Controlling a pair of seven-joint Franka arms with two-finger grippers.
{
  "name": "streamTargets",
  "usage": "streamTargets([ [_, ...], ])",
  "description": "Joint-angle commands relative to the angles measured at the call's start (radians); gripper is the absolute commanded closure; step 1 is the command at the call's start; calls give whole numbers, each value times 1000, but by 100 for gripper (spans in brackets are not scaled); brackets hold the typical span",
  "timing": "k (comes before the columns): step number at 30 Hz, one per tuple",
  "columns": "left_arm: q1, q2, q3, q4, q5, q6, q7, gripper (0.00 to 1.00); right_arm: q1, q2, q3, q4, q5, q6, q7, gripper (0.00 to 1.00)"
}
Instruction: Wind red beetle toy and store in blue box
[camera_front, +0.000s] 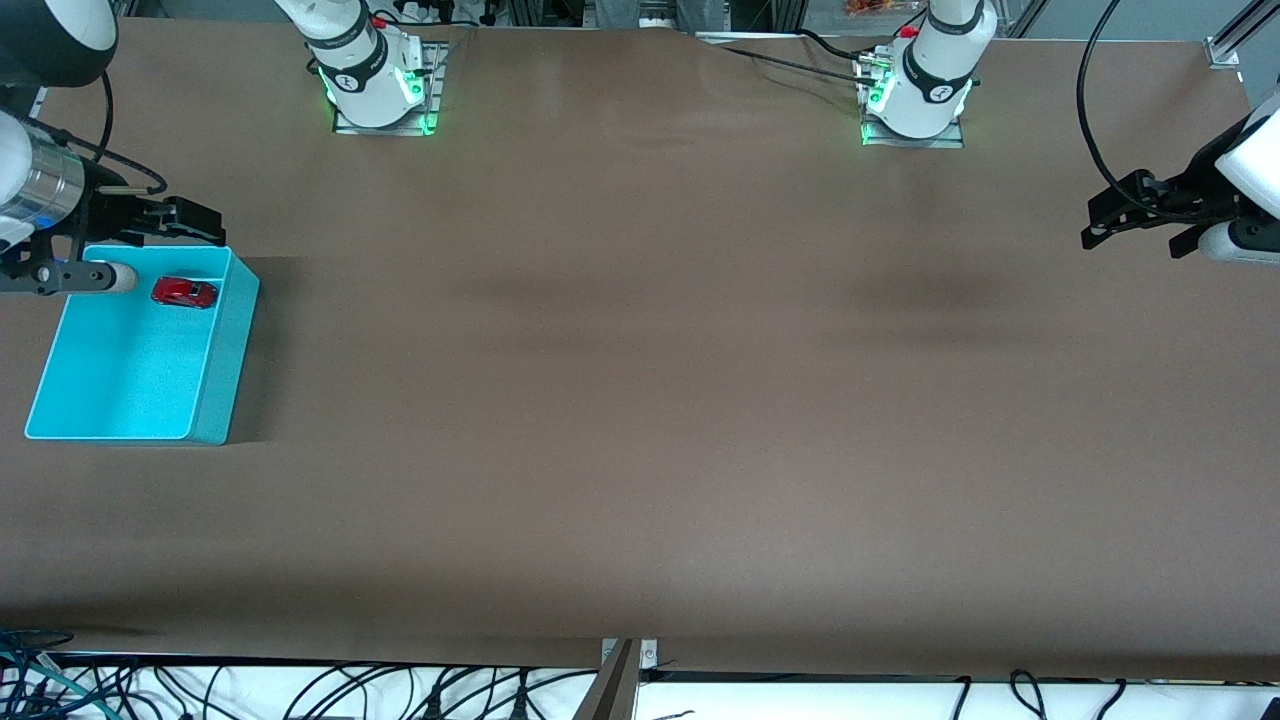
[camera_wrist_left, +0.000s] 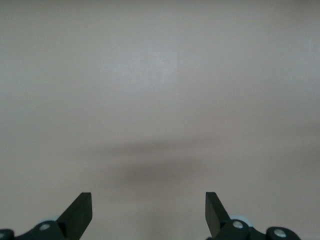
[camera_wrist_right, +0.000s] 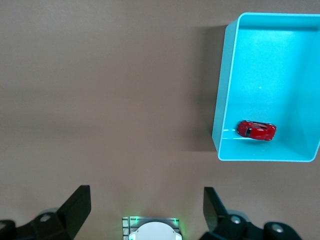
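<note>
The red beetle toy (camera_front: 184, 291) (camera_wrist_right: 256, 130) lies inside the blue box (camera_front: 226, 345) (camera_wrist_right: 223, 95), close to the wall farthest from the front camera. The box stands at the right arm's end of the table. My right gripper (camera_front: 192, 222) (camera_wrist_right: 147, 200) hangs open and empty in the air, over the table just beside the box's wall toward the robots' bases. My left gripper (camera_front: 1130, 235) (camera_wrist_left: 149, 205) hovers open over bare brown table at the left arm's end, with nothing between its fingers.
The two arm bases (camera_front: 375, 85) (camera_front: 918, 95) stand along the table edge farthest from the front camera; the right arm's base (camera_wrist_right: 152, 231) also shows in the right wrist view. Loose cables (camera_front: 300, 690) hang below the table's near edge.
</note>
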Motion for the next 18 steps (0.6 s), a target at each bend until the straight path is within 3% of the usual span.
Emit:
streamTargets([
  [1,4,-21,-6,-18,17,13,-4,0,-7,-30,-5,-30,-7,27,8,0],
  [5,4,-21,-6,-18,18,13,-4,0,-4,-31,-12,-29,-7,28,8,0],
  [8,4,-21,-6,-18,18,13,-4,0,20,-31,-57,-29,-9,39,8,0],
  [14,4,-21,-8,-18,18,13,-4,0,256,-31,-296,-30,-7,42,8,0],
  [18,4,-21,-6,-18,18,13,-4,0,382,-30,-422,-32,-7,48,8,0],
])
